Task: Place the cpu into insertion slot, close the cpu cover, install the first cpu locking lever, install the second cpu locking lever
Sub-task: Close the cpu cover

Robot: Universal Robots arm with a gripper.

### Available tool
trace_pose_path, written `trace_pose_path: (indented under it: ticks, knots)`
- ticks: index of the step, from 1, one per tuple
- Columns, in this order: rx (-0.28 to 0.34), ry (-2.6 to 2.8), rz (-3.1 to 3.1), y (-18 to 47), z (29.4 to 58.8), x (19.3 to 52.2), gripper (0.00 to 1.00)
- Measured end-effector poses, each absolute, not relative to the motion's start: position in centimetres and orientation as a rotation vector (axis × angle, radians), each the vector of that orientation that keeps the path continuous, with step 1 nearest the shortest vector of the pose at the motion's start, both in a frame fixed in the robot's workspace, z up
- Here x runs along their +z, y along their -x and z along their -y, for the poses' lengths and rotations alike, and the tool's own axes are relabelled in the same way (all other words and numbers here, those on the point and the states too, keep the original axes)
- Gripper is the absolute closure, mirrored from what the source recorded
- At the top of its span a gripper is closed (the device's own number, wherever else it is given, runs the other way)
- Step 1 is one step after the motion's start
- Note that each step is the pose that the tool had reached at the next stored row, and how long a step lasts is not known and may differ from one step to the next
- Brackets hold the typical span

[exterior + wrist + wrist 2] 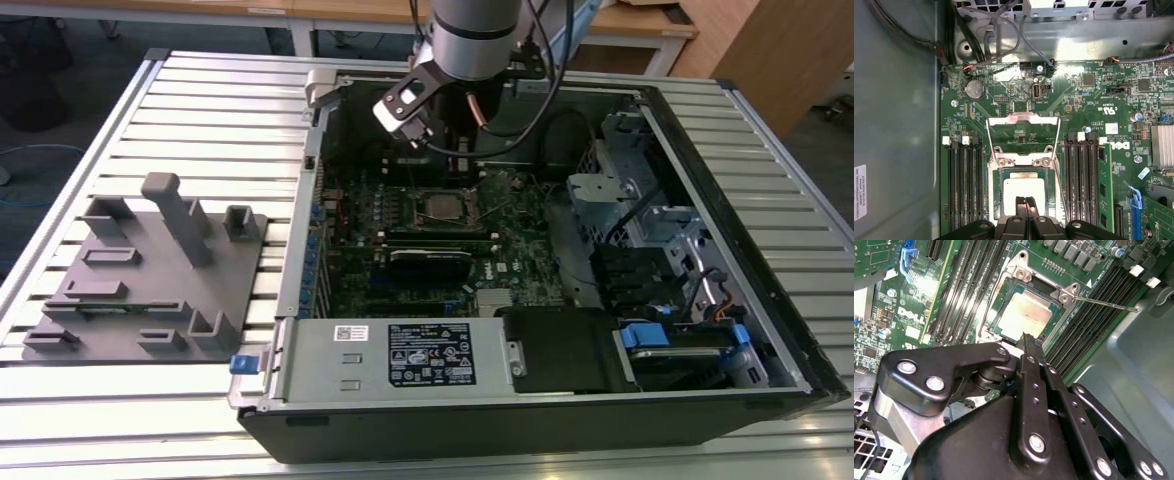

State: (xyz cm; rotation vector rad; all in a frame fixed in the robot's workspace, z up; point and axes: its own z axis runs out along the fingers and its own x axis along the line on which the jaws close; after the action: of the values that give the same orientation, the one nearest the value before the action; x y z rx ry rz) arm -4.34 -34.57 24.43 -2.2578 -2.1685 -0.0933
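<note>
Hovering gripper (pixel 1025 201): fingers pressed flat together with nothing pinched between them. The tips are right over one edge of the cpu, but I honestly can't tell if they touch it.
cpu (pixel 1024 186): already lying flat in the insertion slot (pixel 999 197), dull silver top facing up and looking square to the socket.
cpu cover (pixel 1023 119): not shut. The silver frame is swung up and open on its hinge side, and you can see green board through its window.
locking lever (pixel 1104 302): one thin metal rod sticks out loose over the black memory slots (pixel 961 185), so it isn't latched down.
motherboard (pixel 1079 100): green, lying flat in the bottom of the open computer case (pixel 534 420), with the socket about mid-board between two banks of memory slots.
arm (pixel 474 35): comes in from the far side in the exterior view, reaching down into the case just beyond the socket.
grey fixture block (pixel 147 270): sits on the slatted table (pixel 200 100) on the exterior view's left, beside the case — well apart from the gripper.
</note>
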Motion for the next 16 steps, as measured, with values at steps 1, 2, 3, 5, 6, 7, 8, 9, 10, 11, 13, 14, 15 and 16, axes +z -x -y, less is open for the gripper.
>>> trace_pose_path:
  ticks: [1, 2, 3, 5, 6, 7, 8, 9, 10, 11, 13, 14, 15, 16]
  knots:
    - [-0.093, 2.258, 2.169, 4.3, 34.57, 24.43, 0.9]
    - [-0.093, 2.258, 2.168, 4.27, 34.57, 24.43, 0.9]
    - [-0.093, 2.258, 2.168, 4.24, 34.57, 24.43, 0.9]
    - [-0.093, 2.258, 2.169, 4.16, 34.57, 24.43, 0.9]
    - [-0.093, 2.258, 2.168, 4.11, 34.57, 24.43, 0.9]
    - [-0.093, 2.258, 2.168, 4.06, 34.56, 24.43, 0.9]
    - [-0.093, 2.258, 2.168, 4.01, 34.56, 24.43, 0.9]
    - [-0.093, 2.258, 2.168, 3.95, 34.56, 24.43, 0.9]
    - [-0.093, 2.258, 2.168, 3.9, 34.56, 24.43, 0.9]
    - [-0.093, 2.258, 2.168, 3.85, 34.56, 24.43, 0.9]
    - [-0.093, 2.258, 2.168, 3.74, 34.56, 24.43, 0.9]
    - [-0.093, 2.258, 2.168, 3.67, 34.56, 24.43, 0.9]
    - [-0.093, 2.258, 2.168, 3.61, 34.56, 24.43, 0.9]
    - [-0.093, 2.258, 2.168, 3.55, 34.56, 24.43, 0.9]
